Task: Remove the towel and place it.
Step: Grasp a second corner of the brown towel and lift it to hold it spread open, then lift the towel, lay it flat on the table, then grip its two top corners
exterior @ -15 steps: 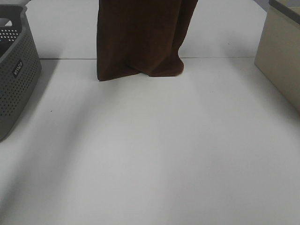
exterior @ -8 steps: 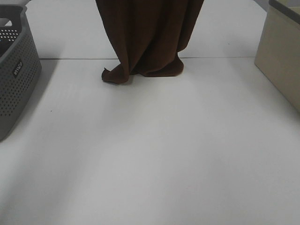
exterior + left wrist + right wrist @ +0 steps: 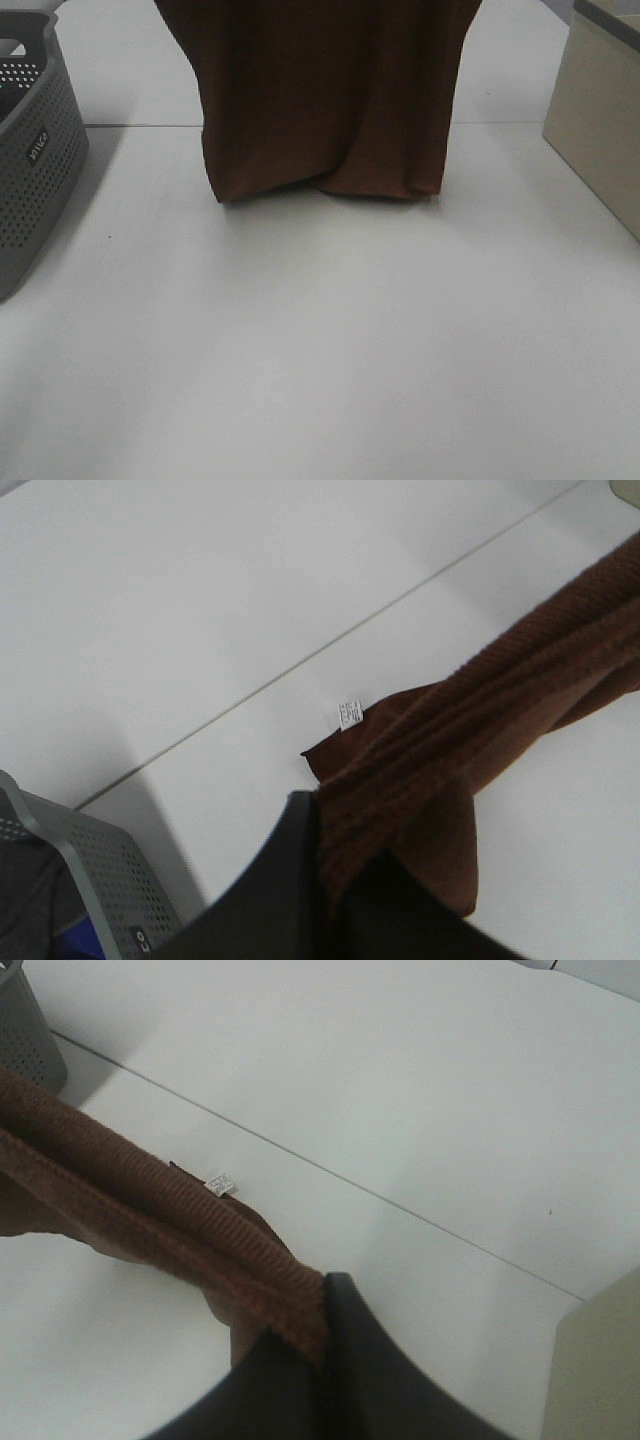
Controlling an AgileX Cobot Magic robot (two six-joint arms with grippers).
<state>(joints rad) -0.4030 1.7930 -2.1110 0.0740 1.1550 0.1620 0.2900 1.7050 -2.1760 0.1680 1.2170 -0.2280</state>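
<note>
The dark brown towel (image 3: 320, 95) hangs like a curtain from above the top edge of the exterior view, its lower hem resting on the white table. Both grippers are out of that view. In the left wrist view my left gripper (image 3: 330, 880) is shut on the towel's upper edge (image 3: 480, 720), and the white tag (image 3: 349, 714) shows at a low corner. In the right wrist view my right gripper (image 3: 310, 1345) is shut on the other end of the upper edge (image 3: 150, 1210); the tag (image 3: 221, 1184) shows there too. The towel is stretched between the two grippers.
The grey perforated basket (image 3: 35, 160) stands at the left edge of the table; it also shows in the left wrist view (image 3: 90, 880). A beige box (image 3: 600, 120) stands at the right edge. The white table (image 3: 330, 340) lies in front of the towel.
The towel has spread wider and come nearer the camera; its hem has moved forward on the table and its folds have flattened out.
</note>
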